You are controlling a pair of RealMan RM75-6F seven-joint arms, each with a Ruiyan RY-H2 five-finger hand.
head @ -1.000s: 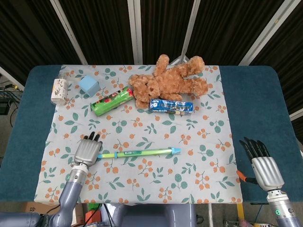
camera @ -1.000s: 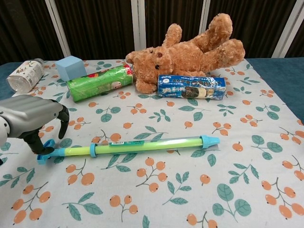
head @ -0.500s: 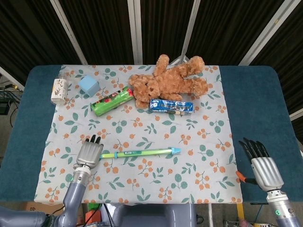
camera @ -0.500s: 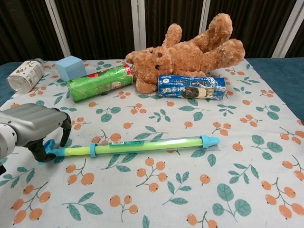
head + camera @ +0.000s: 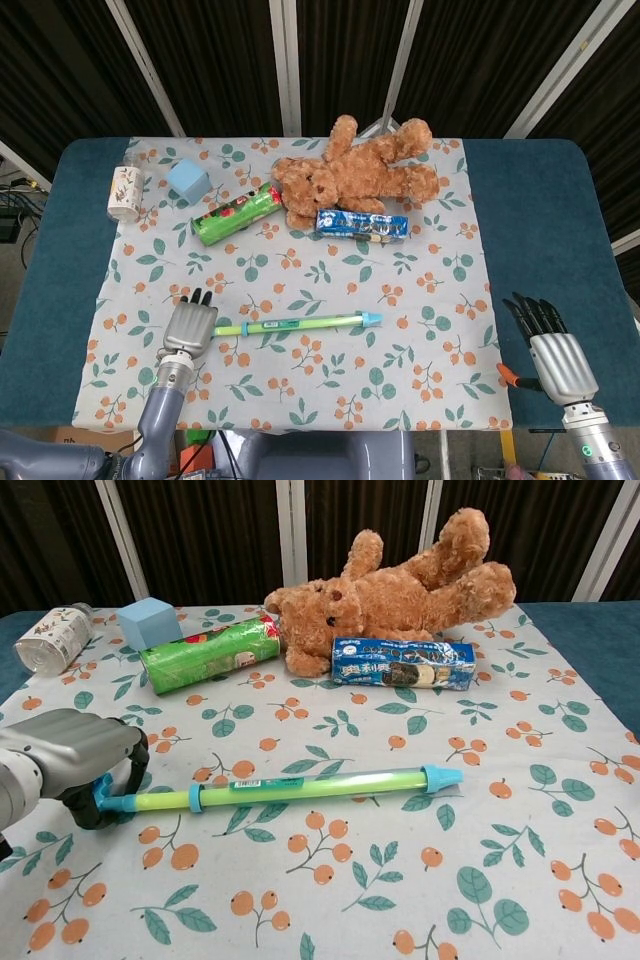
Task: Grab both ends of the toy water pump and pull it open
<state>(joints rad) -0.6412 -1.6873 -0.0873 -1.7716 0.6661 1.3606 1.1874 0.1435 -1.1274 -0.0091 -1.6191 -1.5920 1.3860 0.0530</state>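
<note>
The toy water pump [image 5: 290, 788] is seen lying flat on the floral cloth [image 5: 420, 330] of the tabletop, its blue handle end wrapped by the curled fingers of the left hand [image 5: 70, 765]. The right hand [image 5: 556, 352], fingers spread and empty, is held well apart at the cloth's edge. The slim plastic tube is judged light, stiff and rather slippery, best gripped at the blue handle end [image 5: 441, 778].

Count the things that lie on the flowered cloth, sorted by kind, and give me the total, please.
Toys: 3 (toy water pump, teddy bear, blue cube)
Snack packs: 2 (green tube, blue biscuit pack)
Bottles: 1 (bottle)
Total: 6
</note>
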